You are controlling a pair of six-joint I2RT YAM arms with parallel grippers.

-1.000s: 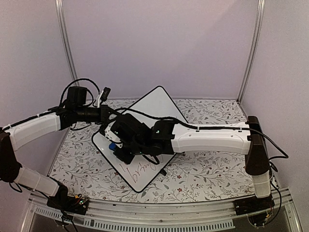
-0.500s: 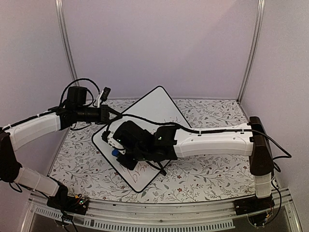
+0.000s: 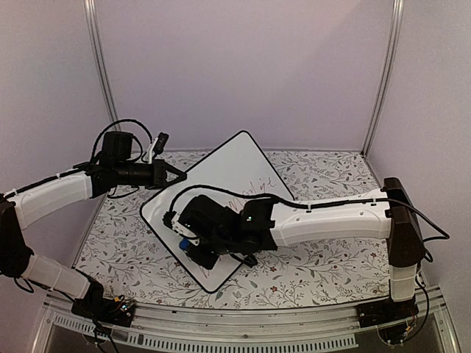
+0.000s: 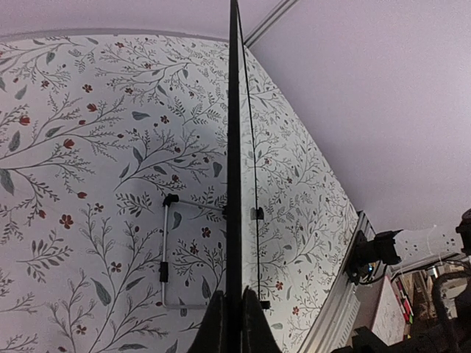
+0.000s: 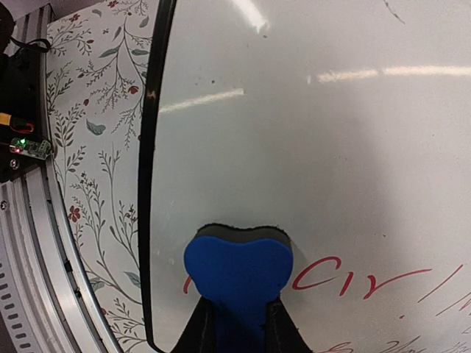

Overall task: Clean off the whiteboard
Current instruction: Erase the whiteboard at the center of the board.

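Note:
The whiteboard (image 3: 228, 176) is white with a thin black rim and stands tilted like a diamond over the floral table. Red handwriting (image 5: 383, 283) crosses its lower part. My left gripper (image 3: 176, 173) is shut on the board's left edge; the left wrist view shows the rim (image 4: 234, 147) edge-on between the jaws. My right gripper (image 3: 193, 250) is shut on the blue eraser (image 5: 237, 268), whose dark pad presses on the board (image 5: 294, 132) near its lower left rim, over the start of the red writing.
The floral tablecloth (image 3: 316, 265) covers the table. A thin wire stand (image 4: 166, 250) shows behind the board in the left wrist view. The metal rail (image 3: 221, 334) runs along the near edge. Purple walls close in the sides and back.
My right gripper has slid the eraser down and slightly right across the board toward its lower corner. Red writing now shows above the arm. The left arm has not moved.

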